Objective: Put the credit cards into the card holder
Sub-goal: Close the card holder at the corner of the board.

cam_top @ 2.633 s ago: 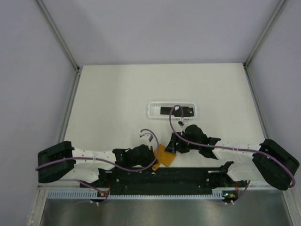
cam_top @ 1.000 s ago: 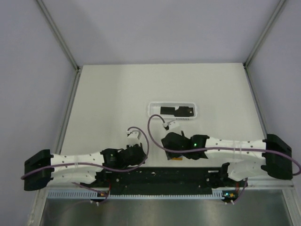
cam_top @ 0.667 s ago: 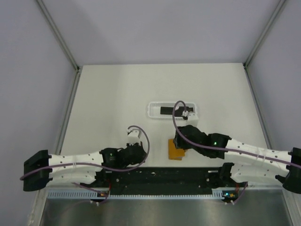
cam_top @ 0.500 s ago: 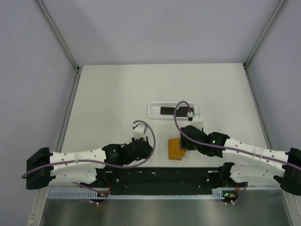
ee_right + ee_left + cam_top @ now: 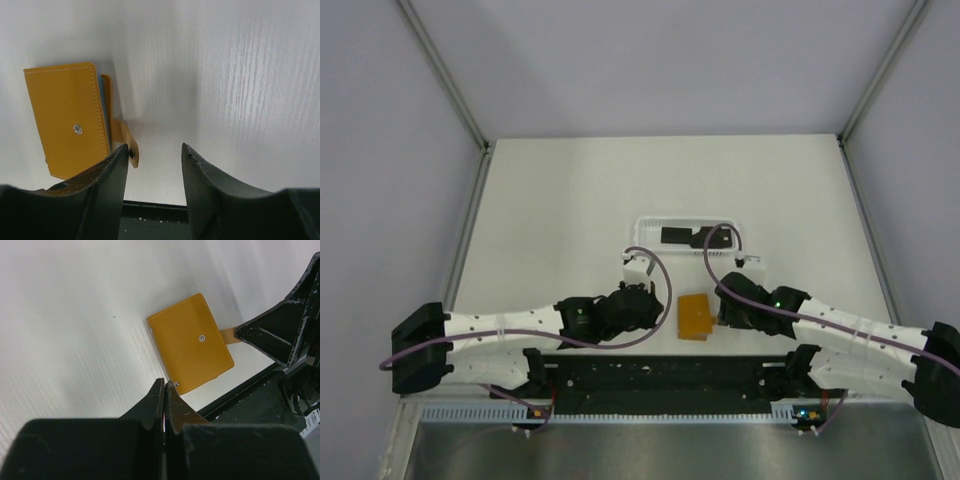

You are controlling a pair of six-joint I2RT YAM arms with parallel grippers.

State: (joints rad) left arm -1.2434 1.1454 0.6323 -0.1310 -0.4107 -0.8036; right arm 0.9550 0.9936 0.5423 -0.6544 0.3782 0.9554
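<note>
The orange card holder (image 5: 696, 316) lies folded flat on the white table between my two grippers, its small tab (image 5: 122, 137) sticking out on the right-hand side. My left gripper (image 5: 165, 382) is shut and empty, its tips just off the holder's (image 5: 192, 342) near-left corner. My right gripper (image 5: 152, 150) is open with the end of the holder's tab between the jaws. Its left finger stands beside the tab of the holder (image 5: 65, 120). Two dark credit cards (image 5: 675, 235) (image 5: 718, 238) lie in the white tray.
The long white slotted tray (image 5: 640, 232) stands just behind the holder at mid-table. A black rail (image 5: 660, 375) runs along the near edge by the arm bases. The right finger (image 5: 280, 335) shows in the left wrist view.
The holder, earlier under the right gripper, now lies free on the table. The right gripper has drawn back to the right and narrowed its jaws. The left arm has swung right toward the holder.
</note>
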